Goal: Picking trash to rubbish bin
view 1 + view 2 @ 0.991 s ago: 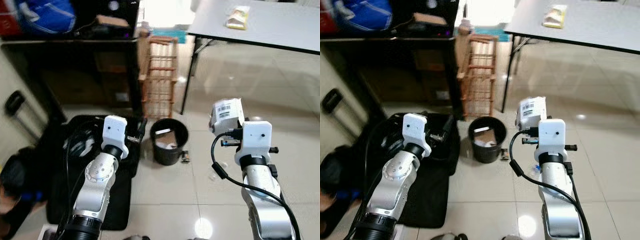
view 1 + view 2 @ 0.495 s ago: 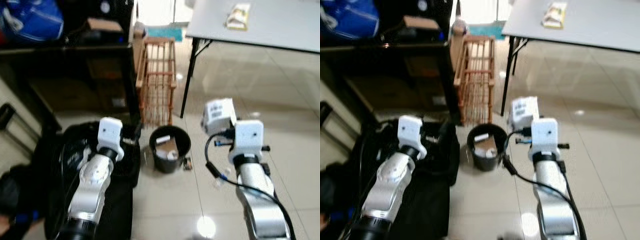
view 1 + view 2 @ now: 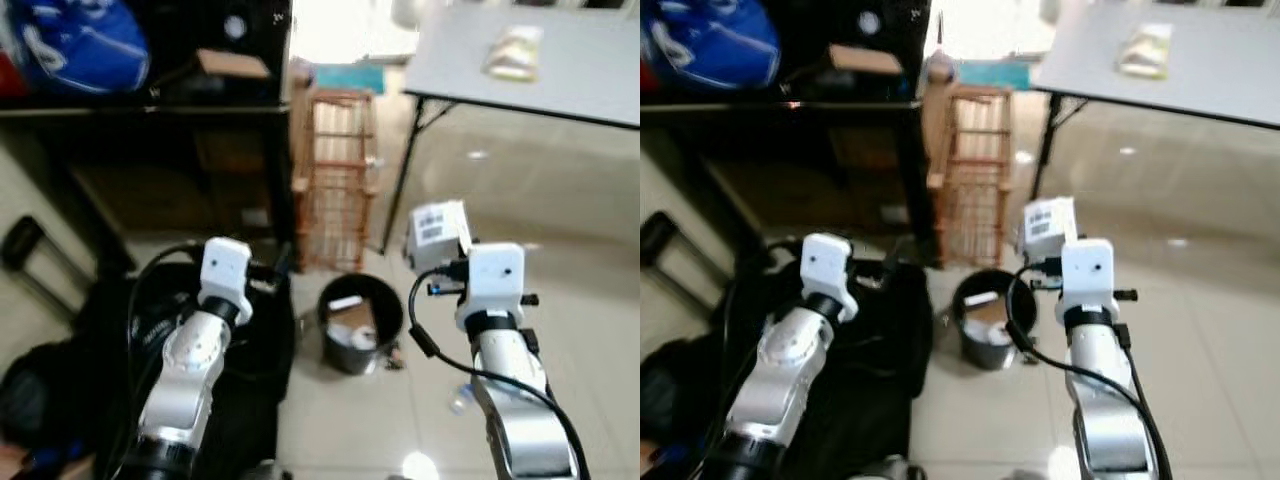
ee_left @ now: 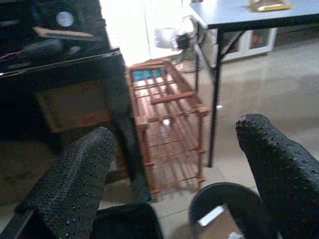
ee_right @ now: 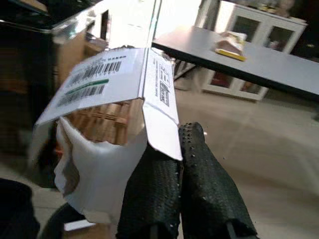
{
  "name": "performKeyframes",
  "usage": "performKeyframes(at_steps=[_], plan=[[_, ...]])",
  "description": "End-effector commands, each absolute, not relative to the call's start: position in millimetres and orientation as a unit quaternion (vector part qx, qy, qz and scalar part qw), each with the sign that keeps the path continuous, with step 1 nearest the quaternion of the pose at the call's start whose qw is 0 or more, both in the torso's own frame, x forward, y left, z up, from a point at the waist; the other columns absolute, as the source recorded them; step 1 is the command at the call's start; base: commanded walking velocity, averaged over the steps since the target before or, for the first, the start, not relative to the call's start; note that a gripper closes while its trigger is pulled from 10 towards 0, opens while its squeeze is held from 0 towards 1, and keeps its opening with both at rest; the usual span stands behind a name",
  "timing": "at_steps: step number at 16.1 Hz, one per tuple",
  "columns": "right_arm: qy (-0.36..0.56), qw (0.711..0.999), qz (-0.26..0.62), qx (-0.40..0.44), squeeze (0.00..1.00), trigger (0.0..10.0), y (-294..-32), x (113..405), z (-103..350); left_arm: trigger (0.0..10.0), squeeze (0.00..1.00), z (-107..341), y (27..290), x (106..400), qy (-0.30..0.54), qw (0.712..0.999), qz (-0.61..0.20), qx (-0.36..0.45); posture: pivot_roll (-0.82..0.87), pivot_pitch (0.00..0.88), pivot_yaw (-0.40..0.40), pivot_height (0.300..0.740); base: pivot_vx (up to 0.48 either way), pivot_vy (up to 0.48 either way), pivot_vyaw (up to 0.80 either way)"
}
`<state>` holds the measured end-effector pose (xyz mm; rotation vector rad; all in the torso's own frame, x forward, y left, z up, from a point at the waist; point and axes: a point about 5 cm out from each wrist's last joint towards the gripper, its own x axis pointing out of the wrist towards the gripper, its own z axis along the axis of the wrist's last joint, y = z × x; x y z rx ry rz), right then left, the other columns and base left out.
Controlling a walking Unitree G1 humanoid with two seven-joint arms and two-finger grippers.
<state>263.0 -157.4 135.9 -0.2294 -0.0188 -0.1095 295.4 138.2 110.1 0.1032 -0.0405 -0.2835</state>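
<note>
Tiled floor [image 3: 580, 330], right pincer [image 5: 180, 149] clamping carton [image 5: 114, 94]

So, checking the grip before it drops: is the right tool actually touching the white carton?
Touching. The right wrist view shows the right tool with its fingers pinched shut on a flap of the white carton.

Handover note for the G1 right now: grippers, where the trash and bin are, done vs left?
Right gripper: shut on the white carton, a barcoded box held up to the right of the bin, not yet over it.
Left gripper: open, empty, raised over the black bag.
Black bin: on the floor between the arms, in front of the wooden rack; cardboard scraps already inside.
Done: carton picked up.
Left: carry it over the bin, release.
</note>
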Motion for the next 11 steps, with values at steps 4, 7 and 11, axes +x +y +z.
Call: performKeyframes(at_steps=[4, 7, 11], plan=[[-0.010, 0.991, -0.062, -0.119, 0.00, 10.0, -163.5, 262.9, 136.8, 10.0, 0.00, 111.3, 130.3, 295.1, -0.024, 0.986, -0.156, 0.054, -0.04, 0.108, 0.028, 0.740, 0.000, -0.070, 0.00], [-0.011, 0.991, -0.061, -0.119, 0.00, 10.0, -162.4, 263.8, 137.0, 10.0, 0.00, 111.5, 130.8, 296.7, -0.023, 0.986, -0.155, 0.055, -0.04, 0.104, 0.031, 0.740, 0.000, -0.455, 0.00], [-0.011, 0.991, -0.060, -0.118, 0.00, 10.0, -161.9, 263.8, 136.6, 10.0, 0.00, 111.1, 131.7, 297.1, -0.022, 0.986, -0.153, 0.057, -0.04, 0.103, 0.032, 0.740, 0.000, -0.472, 0.00]])
